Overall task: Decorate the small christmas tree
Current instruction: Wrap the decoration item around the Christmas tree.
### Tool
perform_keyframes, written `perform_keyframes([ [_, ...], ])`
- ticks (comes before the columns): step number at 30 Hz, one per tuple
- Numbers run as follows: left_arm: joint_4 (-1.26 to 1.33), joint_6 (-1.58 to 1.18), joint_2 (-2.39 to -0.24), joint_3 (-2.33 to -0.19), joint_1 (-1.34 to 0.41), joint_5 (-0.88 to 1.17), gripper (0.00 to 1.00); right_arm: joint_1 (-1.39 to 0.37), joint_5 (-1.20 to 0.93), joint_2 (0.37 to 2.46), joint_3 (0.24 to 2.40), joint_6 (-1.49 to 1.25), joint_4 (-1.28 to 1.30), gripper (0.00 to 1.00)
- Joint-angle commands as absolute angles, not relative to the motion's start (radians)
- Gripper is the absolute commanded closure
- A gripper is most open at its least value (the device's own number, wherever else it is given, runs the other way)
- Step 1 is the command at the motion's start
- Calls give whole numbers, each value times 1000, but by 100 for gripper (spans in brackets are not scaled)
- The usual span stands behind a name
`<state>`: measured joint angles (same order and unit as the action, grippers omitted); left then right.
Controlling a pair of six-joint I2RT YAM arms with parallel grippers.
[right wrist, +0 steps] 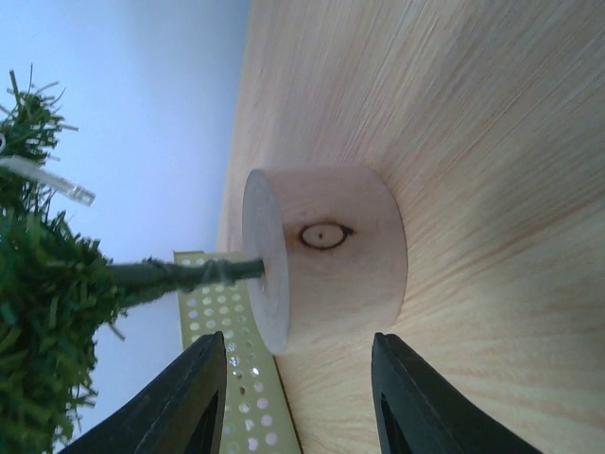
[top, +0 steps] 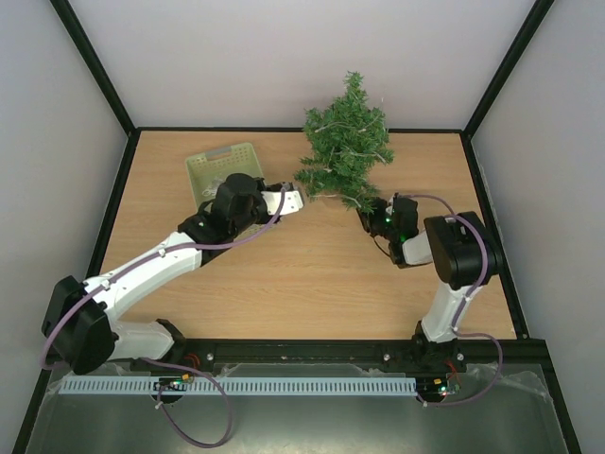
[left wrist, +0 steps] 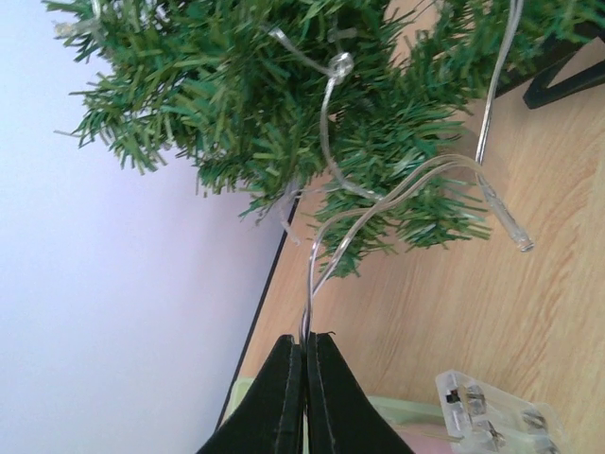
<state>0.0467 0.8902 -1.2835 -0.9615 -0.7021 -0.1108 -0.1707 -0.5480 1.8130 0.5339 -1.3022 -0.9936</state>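
The small christmas tree (top: 345, 142) stands at the back of the table, with a clear light string draped through its branches (left wrist: 284, 104). My left gripper (top: 295, 199) is just left of the tree's lower branches. In the left wrist view this gripper (left wrist: 306, 339) is shut on the string's thin clear wire (left wrist: 326, 255), which runs up into the needles. A loose bulb (left wrist: 506, 222) hangs over the table. My right gripper (right wrist: 298, 345) is open, low at the tree's round wooden base (right wrist: 331, 255), its fingers a little short of it and apart from it. The thin trunk (right wrist: 180, 274) enters the base.
A pale green perforated basket (top: 224, 170) sits left of the tree, behind the left arm, and shows beyond the base as the basket (right wrist: 232, 378). A clear plastic battery box (left wrist: 492, 416) lies near the left gripper. Walls close the table at the back and sides.
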Motion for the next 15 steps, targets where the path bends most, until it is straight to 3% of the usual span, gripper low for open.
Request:
perform_keyframes([
  [1, 110, 909, -1306, -980, -666, -126, 98, -184, -555, 1892, 585, -1365, -1179, 59],
  [5, 136, 910, -1316, -985, -651, -122, 97, -211, -581, 1930, 615, -1354, -1207, 60],
  [15, 135, 904, -1316, -983, -644, -91, 98, -229, -533, 1992, 696, -1271, -992, 64],
])
